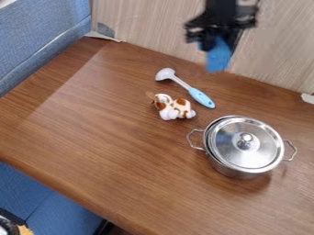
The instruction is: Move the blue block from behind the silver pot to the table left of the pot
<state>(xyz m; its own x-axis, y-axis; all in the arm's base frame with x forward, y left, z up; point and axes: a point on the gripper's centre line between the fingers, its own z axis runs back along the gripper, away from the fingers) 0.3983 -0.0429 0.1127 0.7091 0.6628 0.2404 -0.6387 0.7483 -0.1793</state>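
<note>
nearest on the brown wooden table (122, 151) is a steel pot (236, 171), a handle on each side, its shiny lid (256, 152) on top. beyond the pot, to the left, lies a small white-and-brown toy animal (175, 108). just behind it, a ladle (189, 89) lies slantwise, its blue handle towards the pot. farther back, the black gripper (215, 45) hangs before a pale streaked panel (150, 28), a blurred blue thing (219, 58) at its lower end; whether the pincer is spread or closed, i cannot tell.

A lidded metal pot (232, 170) stands on the brown bench (104, 147), near a white-and-brown toy animal (174, 108); behind the toy lies a ladle (186, 87) with a light-blue handle, and a pale streaked panel (147, 27) rises along the bench's far edge
</note>
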